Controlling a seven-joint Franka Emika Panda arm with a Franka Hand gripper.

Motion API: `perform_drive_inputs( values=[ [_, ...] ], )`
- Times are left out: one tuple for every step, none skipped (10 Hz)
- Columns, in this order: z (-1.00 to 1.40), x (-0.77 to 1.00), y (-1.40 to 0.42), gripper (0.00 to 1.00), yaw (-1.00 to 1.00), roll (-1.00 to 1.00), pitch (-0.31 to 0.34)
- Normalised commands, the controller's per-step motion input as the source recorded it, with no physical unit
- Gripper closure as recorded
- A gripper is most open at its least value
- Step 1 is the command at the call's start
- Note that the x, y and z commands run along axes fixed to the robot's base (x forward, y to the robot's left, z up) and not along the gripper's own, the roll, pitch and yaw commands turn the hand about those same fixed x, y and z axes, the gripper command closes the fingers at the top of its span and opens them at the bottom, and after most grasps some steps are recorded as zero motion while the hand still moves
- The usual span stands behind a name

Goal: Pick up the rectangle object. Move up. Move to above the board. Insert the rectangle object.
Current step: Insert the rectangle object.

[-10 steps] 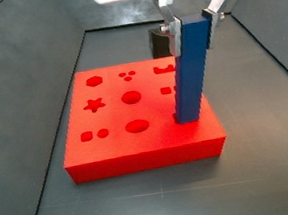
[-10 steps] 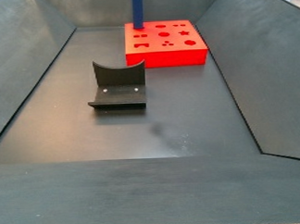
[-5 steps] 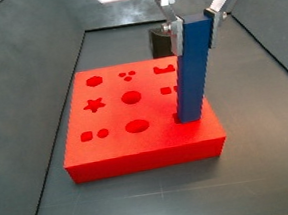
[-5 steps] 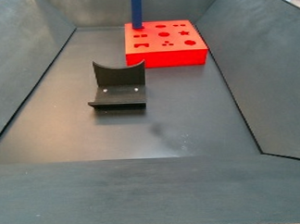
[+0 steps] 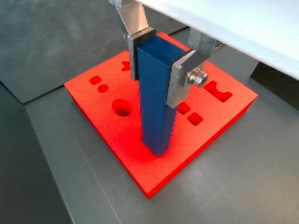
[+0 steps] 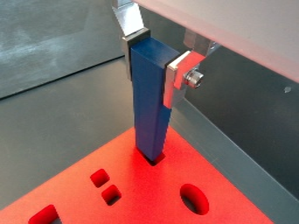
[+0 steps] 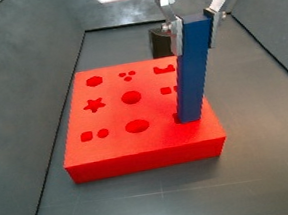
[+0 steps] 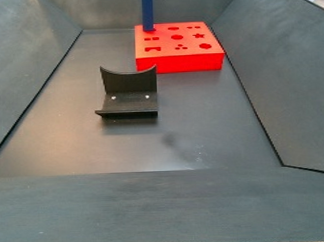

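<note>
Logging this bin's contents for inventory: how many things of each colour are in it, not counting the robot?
Blue: 1, the rectangle object, clamped in the gripper over the board.
Red: 1, the board.
Dark grey: 1, the fixture on the floor.
Total: 3

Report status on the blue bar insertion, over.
Gripper above the board, shut on the rectangle object. Bar upright, lower end at its slot, not in it. Nothing in the way.

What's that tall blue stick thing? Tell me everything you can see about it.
The rectangle object is a plain, smooth blue bar with flat faces and square edges. It stands upright, its lower end at a hole near the edge of the red board. The gripper is shut on its upper end, silver fingers pressed against opposite faces.
</note>
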Motion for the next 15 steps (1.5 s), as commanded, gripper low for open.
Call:
perform_drive_inputs(
  values=[
    [-0.05, -0.06, 0.05, 1.0, -0.05, 0.0, 0.0],
    [-0.04, -0.04, 0.05, 1.0, -0.08, 0.0, 0.001],
    [-0.04, -0.03, 0.02, 1.0, -0.12, 0.0, 0.0],
    [-0.05, -0.01, 0.0, 1.0, -0.15, 0.0, 0.0],
    [-0.07, 0.0, 0.0, 1.0, -0.2, 0.02, 0.0],
    [-0.05, 0.0, 0.0, 1.0, -0.22, 0.01, 0.0],
    [-0.07, 0.0, 0.0, 1.0, -0.21, 0.01, 0.0],
    [-0.08, -0.07, 0.0, 1.0, -0.15, 0.01, 0.0],
    [-0.07, -0.11, 0.0, 1.0, -0.11, 0.0, 0.0],
    [-0.04, -0.01, 0.0, 1.0, 0.0, 0.0, 0.0],
    [-0.02, 0.0, 0.0, 1.0, 0.0, 0.0, 0.0],
    [-0.19, 0.0, 0.0, 1.0, 0.0, 0.01, 0.0],
    [-0.29, 0.04, 0.0, 1.0, 0.0, 0.09, 0.0],
    [-0.25, 0.05, 0.02, 1.0, 0.01, 0.13, 0.0],
    [-0.16, 0.01, 0.0, 1.0, 0.01, 0.14, 0.0]
  ],
)
